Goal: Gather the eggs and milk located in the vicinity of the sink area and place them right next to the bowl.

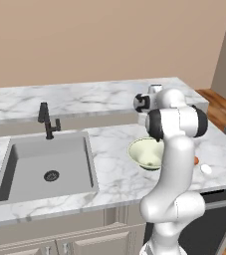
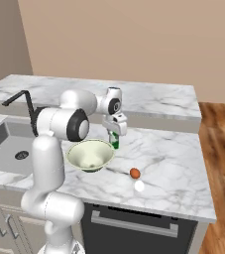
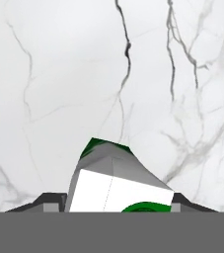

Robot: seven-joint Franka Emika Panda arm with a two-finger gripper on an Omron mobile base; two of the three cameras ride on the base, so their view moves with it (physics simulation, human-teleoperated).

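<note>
The milk [image 3: 118, 185], a small white carton with a green cap and green base, sits between my gripper's [image 3: 116, 202] two dark fingertips, which press on its sides; the gripper is shut on it. From the right base view, the gripper [image 2: 115, 135] points down with the milk [image 2: 115, 143] under it, just behind the right rim of the pale bowl [image 2: 90, 155]. Whether the milk touches the counter I cannot tell. An orange-brown egg [image 2: 135, 172] and a white egg [image 2: 140, 186] lie on the counter right of the bowl [image 1: 145, 152]. The sink [image 1: 45, 164] is off to the left.
A black faucet [image 1: 47, 122] stands behind the sink. A raised marble ledge [image 2: 148, 99] runs along the back of the counter. The counter's front edge [image 2: 148, 206] is close to the eggs, above a dark dishwasher front [image 2: 134, 230]. My own arm hides part of the bowl in the left base view.
</note>
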